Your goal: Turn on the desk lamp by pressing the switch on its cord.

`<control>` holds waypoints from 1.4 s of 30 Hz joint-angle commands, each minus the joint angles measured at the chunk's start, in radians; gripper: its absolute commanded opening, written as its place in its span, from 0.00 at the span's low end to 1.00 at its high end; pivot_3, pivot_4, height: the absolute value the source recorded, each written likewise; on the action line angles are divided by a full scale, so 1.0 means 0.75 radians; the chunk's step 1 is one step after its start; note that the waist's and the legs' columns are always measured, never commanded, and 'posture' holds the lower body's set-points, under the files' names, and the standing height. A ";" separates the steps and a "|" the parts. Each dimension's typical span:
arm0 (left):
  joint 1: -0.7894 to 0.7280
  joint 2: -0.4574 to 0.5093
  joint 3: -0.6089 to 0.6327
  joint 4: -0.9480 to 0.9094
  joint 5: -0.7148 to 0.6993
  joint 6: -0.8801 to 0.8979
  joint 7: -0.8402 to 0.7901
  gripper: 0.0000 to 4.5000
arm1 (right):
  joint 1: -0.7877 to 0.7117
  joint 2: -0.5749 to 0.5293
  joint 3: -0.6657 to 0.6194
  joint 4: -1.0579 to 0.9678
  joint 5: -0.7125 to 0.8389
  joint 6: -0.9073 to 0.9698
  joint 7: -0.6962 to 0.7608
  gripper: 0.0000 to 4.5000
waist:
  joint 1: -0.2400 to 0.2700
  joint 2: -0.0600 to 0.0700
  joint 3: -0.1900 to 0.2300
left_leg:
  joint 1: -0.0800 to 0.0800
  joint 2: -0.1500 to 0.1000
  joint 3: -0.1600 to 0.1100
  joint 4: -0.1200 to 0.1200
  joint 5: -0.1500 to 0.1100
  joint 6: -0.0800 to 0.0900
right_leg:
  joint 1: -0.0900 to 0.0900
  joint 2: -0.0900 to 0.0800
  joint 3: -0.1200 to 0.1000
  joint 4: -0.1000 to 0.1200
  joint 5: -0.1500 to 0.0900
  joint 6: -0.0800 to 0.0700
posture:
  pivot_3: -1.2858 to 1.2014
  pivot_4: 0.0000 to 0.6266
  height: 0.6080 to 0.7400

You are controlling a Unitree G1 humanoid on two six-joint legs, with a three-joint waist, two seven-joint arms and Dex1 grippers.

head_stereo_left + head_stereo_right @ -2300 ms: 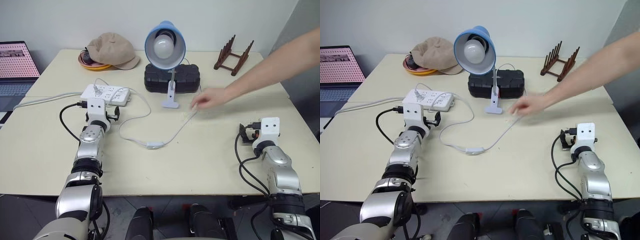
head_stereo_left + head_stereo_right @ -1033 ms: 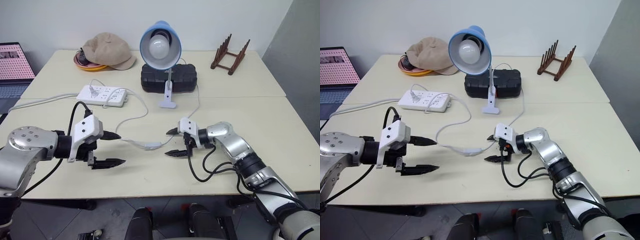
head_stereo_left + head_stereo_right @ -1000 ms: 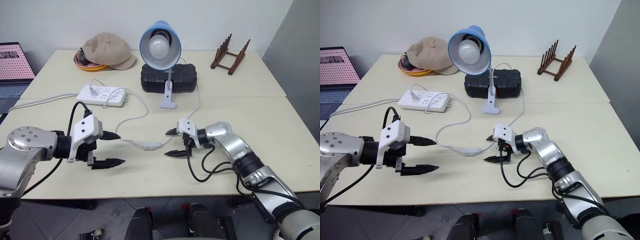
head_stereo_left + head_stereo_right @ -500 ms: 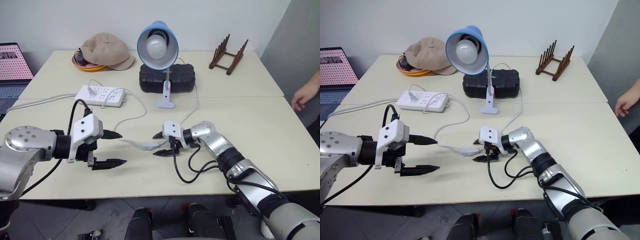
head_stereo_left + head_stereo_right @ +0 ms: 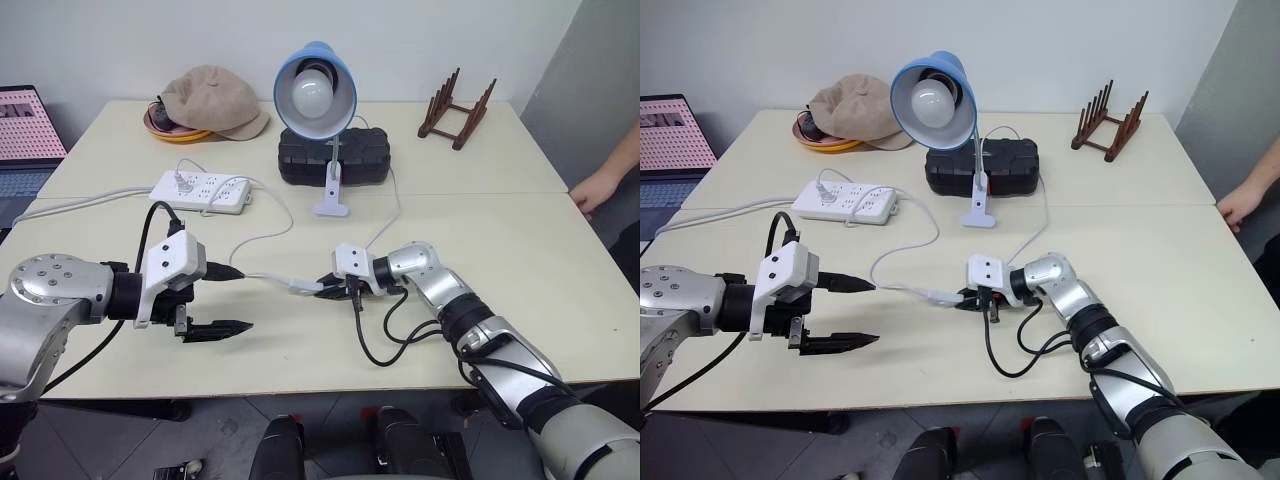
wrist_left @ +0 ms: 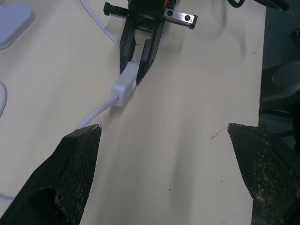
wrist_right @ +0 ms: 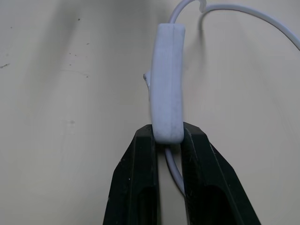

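While right hand point(image 7: 168, 140) pinches the switch point(image 7: 168, 84), left hand point(image 5: 225, 298) wide open, empty.

Cream table point(image 5: 560, 250); white wall point(image 5: 150, 40) behind
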 commanded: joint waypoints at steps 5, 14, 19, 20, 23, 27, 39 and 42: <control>-0.147 -0.226 0.094 0.032 -0.393 0.414 0.231 1.00 | 0.092 -0.093 -0.364 -0.590 0.503 0.879 0.001 0.08 | 0.006 0.000 0.000 | 0.000 0.000 -0.001 0.001 0.000 0.000 | 0.000 0.000 -0.001 0.004 0.000 0.001 | 0.52 0.24 1.00; -0.383 -0.673 -0.069 0.138 -0.598 0.631 0.477 1.00 | 0.231 -0.380 -0.496 -1.158 0.996 1.670 0.032 0.08 | 0.026 -0.001 0.000 | 0.004 -0.001 -0.001 0.004 0.000 0.000 | 0.000 0.001 0.000 0.013 -0.001 -0.001 | 0.52 0.24 1.00; -0.511 -0.745 -0.108 0.203 -0.665 0.713 0.457 1.00 | 0.286 -0.434 -0.487 -1.244 1.063 1.735 0.002 0.08 | 0.004 -0.001 0.000 | 0.006 0.000 -0.001 0.004 0.000 0.000 | 0.000 0.003 0.002 0.015 -0.001 -0.001 | 0.52 0.24 1.00; -0.526 -0.741 -0.130 0.211 -0.659 0.715 0.432 1.00 | 0.294 -0.436 -0.490 -1.260 1.077 1.745 -0.009 0.08 | 0.001 -0.001 0.000 | 0.006 0.000 -0.001 0.004 0.000 0.000 | 0.000 0.003 0.002 0.015 -0.001 -0.002 | 0.52 0.24 1.00; -0.545 -0.732 -0.167 0.230 -0.639 0.711 0.393 1.00 | 0.306 -0.437 -0.499 -1.287 1.103 1.762 -0.034 0.08 | -0.004 -0.001 0.000 | 0.006 0.000 -0.001 0.003 0.000 0.000 | 0.000 0.003 0.003 0.014 -0.002 -0.002 | 0.52 0.24 1.00; -0.541 -0.706 -0.216 0.234 -0.604 0.687 0.329 1.00 | 0.329 -0.449 -0.507 -1.312 1.127 1.768 -0.067 0.08 | -0.002 -0.001 0.000 | 0.005 0.000 -0.001 0.003 0.000 0.000 | 0.000 0.003 0.002 0.013 -0.003 -0.003 | 0.52 0.24 1.00; -0.559 -0.723 -0.214 0.278 -0.577 0.656 0.290 0.58 | 0.353 -0.471 -0.511 -1.323 1.182 1.767 -0.118 0.08 | -0.001 -0.001 0.000 | 0.004 0.000 -0.001 0.003 0.000 0.000 | 0.000 0.003 0.002 0.011 -0.003 -0.003 | 0.52 0.24 1.00; -0.567 -0.720 -0.211 0.286 -0.574 0.656 0.281 0.44 | 0.354 -0.471 -0.506 -1.316 1.185 1.760 -0.122 0.08 | -0.001 -0.001 0.000 | 0.003 0.000 -0.001 0.003 0.000 0.000 | 0.000 0.003 0.002 0.010 -0.003 -0.003 | 0.52 0.24 1.00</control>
